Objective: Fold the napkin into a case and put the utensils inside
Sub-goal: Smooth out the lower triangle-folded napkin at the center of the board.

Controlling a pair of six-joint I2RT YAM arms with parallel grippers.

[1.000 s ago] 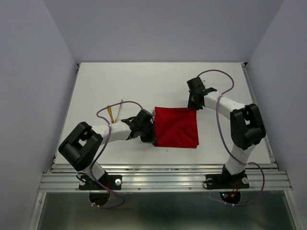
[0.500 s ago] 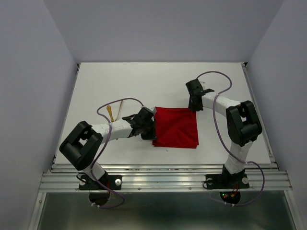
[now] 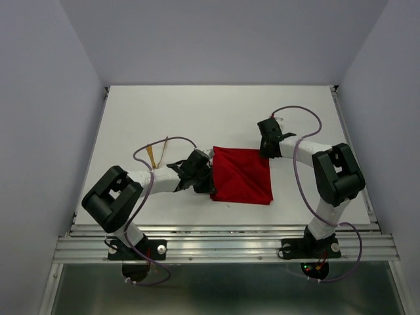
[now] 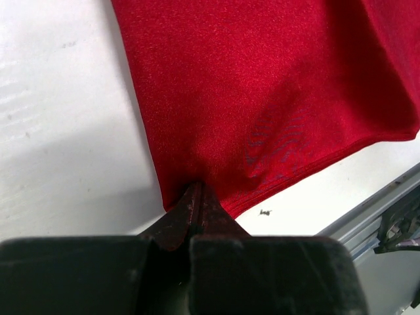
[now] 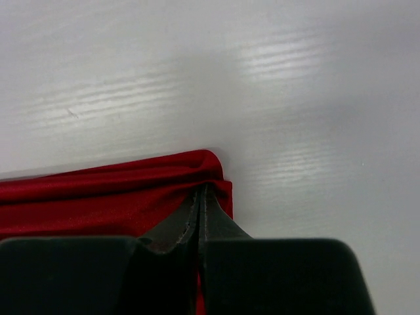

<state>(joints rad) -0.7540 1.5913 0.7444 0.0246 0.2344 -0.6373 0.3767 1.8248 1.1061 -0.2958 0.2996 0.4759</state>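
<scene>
Top external view alone takes in the whole red napkin (image 3: 241,175), a folded near-square lying flat at the middle of the white table (image 3: 197,111), with the two slim tan utensils (image 3: 156,151) well apart to its left, too small there to tell fork from knife. Left wrist view adds a fine, smooth weave and a soft dimple where the left gripper (image 4: 199,191) presses its dark fingers together on the napkin's left edge, close to the near corner. Right wrist view shows the right gripper (image 5: 201,194) pinching the far right corner, bunched into rounded folds against the matte, faintly streaked table
</scene>
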